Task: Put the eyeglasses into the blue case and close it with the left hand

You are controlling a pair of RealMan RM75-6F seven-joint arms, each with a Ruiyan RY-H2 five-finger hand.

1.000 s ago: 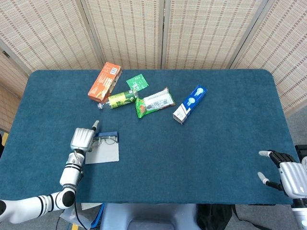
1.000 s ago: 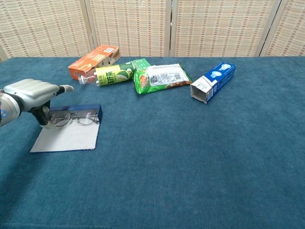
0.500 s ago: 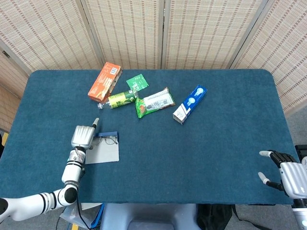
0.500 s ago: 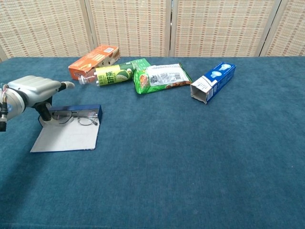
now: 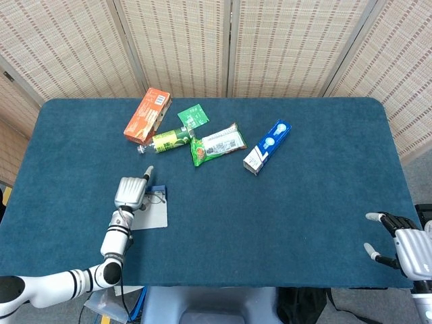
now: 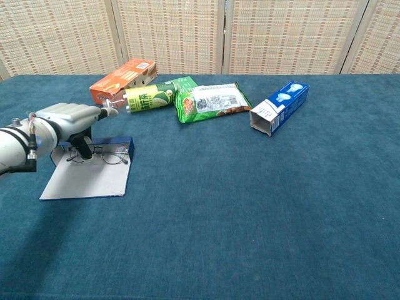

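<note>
Watching the left hand [image 6: 70, 119] from the chest view: it hangs over the eyeglasses [image 6: 100, 155], fingers [image 6: 81, 149] curled down onto the near lens and frame. I cannot tell whether they actually pinch the frame or only touch it. The eyeglasses lie on the open blue case [image 6: 87, 178], at its 12 o'clock edge, against the raised blue wall, with the pale lining spread toward 6 o'clock. In the head view the same hand [image 5: 131, 193] covers only the left part of the glasses [image 5: 156, 198].

Right hand [image 5: 405, 248] sits at the 4 o'clock corner of the surface [image 5: 283, 202], fingers spread, holding nothing, well apart from the work.

Risks as I judge them:
- Thin wire frame, smooth fingers: a weak pinch lets the glasses slip or pivot as I lift.
- Pressing down could flex the frame or skid the light case across the cloth.
- One temple looks to reach past the wall; closing the lid on it would jam or bend it.
- Green bottle [image 6: 145, 99] and orange box [image 6: 122, 78] lie near at 12 o'clock; a wide swing of the outstretched finger could knock them.
</note>
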